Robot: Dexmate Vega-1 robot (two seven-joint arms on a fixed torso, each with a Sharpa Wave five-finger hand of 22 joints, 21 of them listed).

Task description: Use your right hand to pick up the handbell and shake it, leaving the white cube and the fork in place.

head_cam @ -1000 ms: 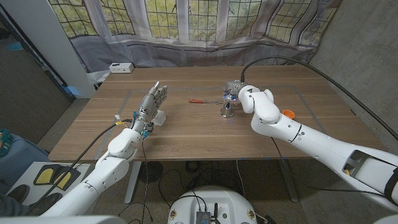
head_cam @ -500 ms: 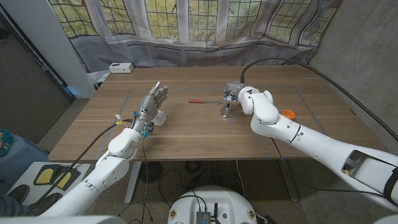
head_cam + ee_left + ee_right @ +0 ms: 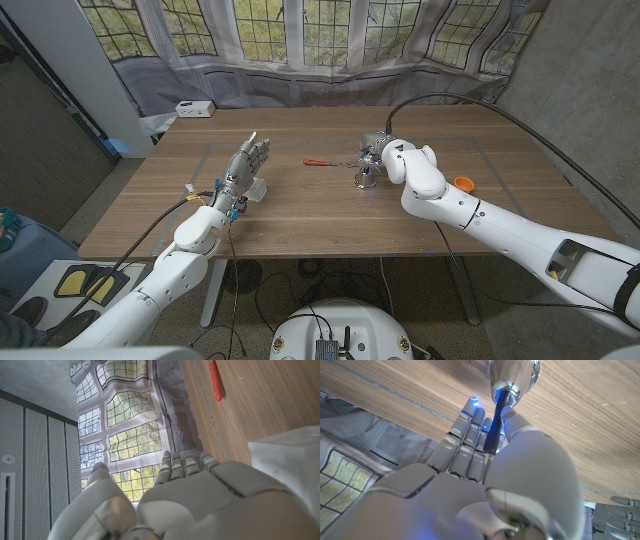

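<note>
Nothing much has shifted: right hand pinches the shiny handbell's dark handle, bell on table.

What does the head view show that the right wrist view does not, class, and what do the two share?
Head view alone: the fork with its orange handle lying beside the bell, the white cube against the left robot hand, and a small orange thing by the right arm. Right wrist view alone: the dark handle of the bell lying between the fingers and the thumb of the right robot hand. Shared: the silver handbell standing on the wooden table, and the right robot hand at it.
</note>
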